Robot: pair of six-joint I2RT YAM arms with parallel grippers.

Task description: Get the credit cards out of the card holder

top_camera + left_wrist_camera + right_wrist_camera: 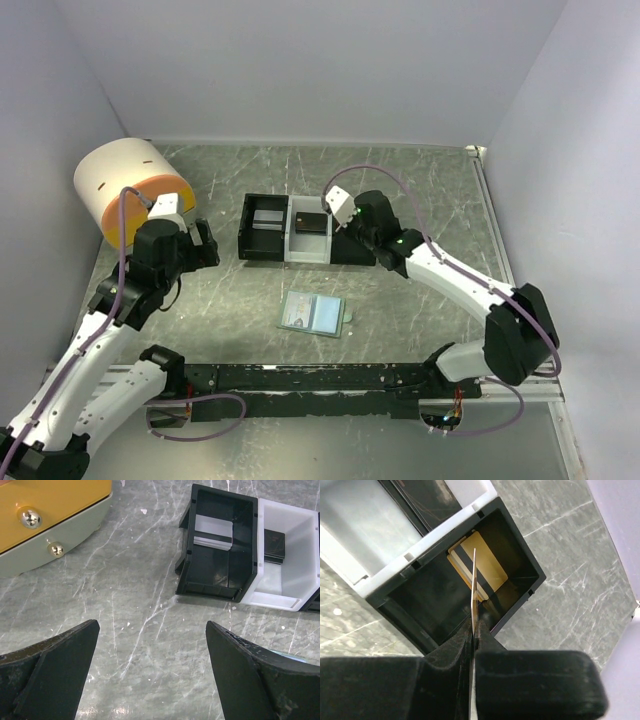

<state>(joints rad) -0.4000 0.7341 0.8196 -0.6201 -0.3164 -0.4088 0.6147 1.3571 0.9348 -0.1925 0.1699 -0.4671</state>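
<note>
From above, the black right gripper (pixel 352 240) hides the black-and-white plastic tray's (pixel 243 230) right compartment; its thin flat card (pixel 474 580) shows edge-on.

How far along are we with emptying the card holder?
Done: cards lie in the tray compartments, including a gold card in the right black one. In hand: the right gripper pinches a second card edge-on above it. Remaining: release it; whether the open card holder holds more is unclear.

Black-and-white three-compartment tray (pixel 244 230) mid-table, orange and grey round box (pixel 120 180) at far left, scratched grey marbled tabletop (pixel 250 300)
</note>
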